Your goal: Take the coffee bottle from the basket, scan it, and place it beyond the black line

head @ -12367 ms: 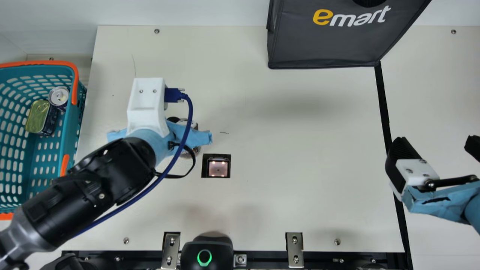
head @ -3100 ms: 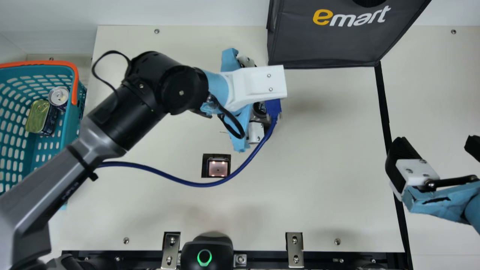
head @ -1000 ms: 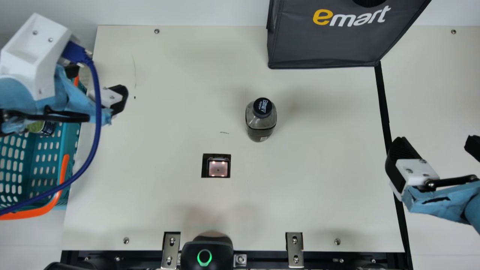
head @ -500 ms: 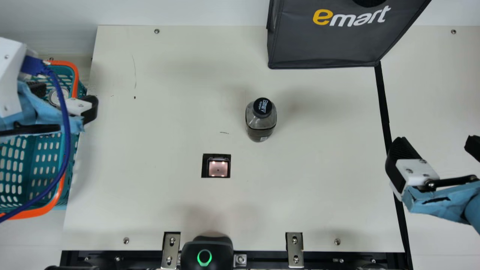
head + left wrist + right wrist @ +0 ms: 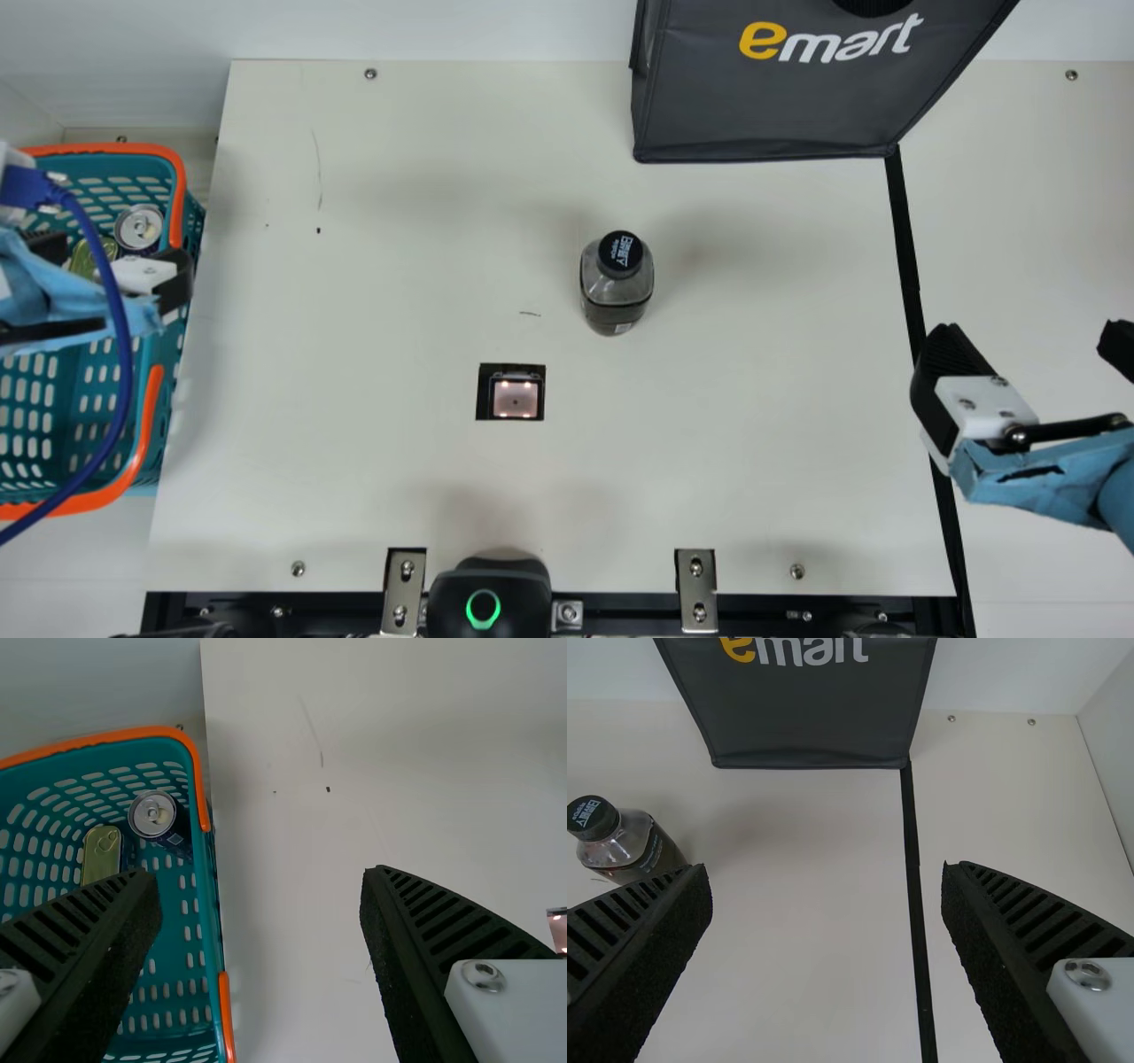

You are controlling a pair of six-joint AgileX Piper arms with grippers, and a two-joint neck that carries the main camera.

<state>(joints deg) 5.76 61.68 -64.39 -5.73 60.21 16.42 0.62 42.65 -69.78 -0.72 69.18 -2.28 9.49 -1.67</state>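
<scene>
Coffee bottle upright on the bench, in the main view: dark cap, clear shoulders, a dark lower body. It stands between the lit scanner window and the grey bag, on the scanner's side of the black line. The left gripper is over the basket, its fingers spread with the bottle well apart from them, off to their right. The right gripper is out by the black line, also with fingers parted, and the bottle is to their left — well clear of both grippers.

The left wrist view looks more fully into the basket: a drinks can with its tab up and, just beside it, a gold-lidded tin. The left gripper has a wide gap between its ribbed fingers, one over the basket, the other over the bench.

The right wrist view gives the bottle from another side, showing pale marks on its dark label. It lies outside the gap, past one of the fingers — ungripped. Those of the right gripper are wide apart, and the black line runs between them toward the bag.
</scene>
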